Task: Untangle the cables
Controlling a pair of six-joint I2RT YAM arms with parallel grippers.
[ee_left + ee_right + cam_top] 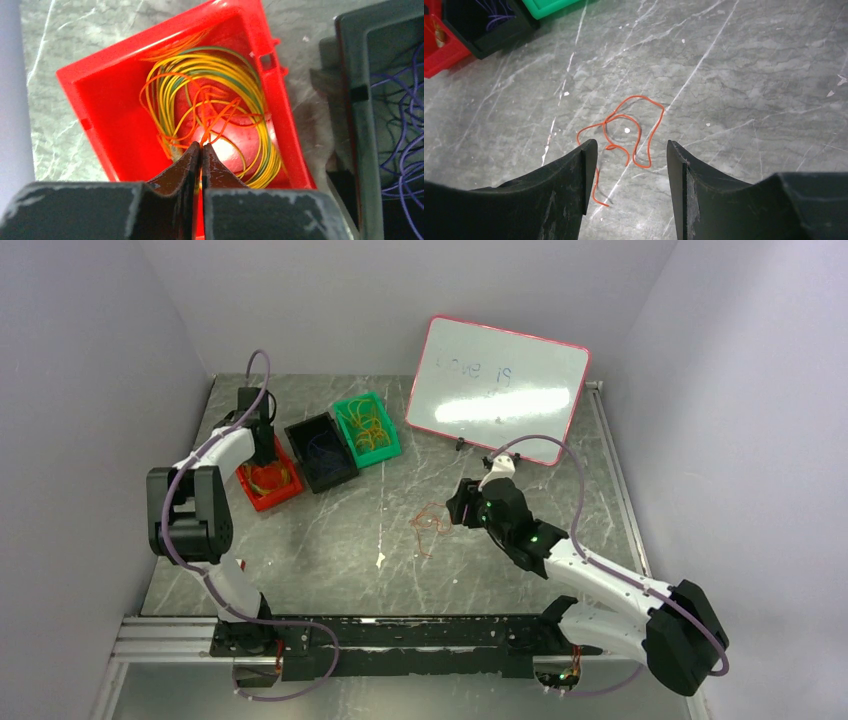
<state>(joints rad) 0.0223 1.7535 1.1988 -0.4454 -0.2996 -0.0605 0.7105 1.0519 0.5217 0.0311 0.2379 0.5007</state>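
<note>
Pale walls (90,360) are enclosing a grey marbled desk (330,550). The left hand (201,146) is reaching down into the red bin (100,105), pinching shut on the cables (220,62) coiled there — the right hand (631,145) is hovering, jaws apart, over a loose orange strand (640,96) lying mid-desk.

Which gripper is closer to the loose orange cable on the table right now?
Right. The right gripper hovers just over the orange cable, jaws open; the left gripper is away in the red bin.

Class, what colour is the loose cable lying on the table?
The cable is orange; the right wrist view shows it best.
</note>
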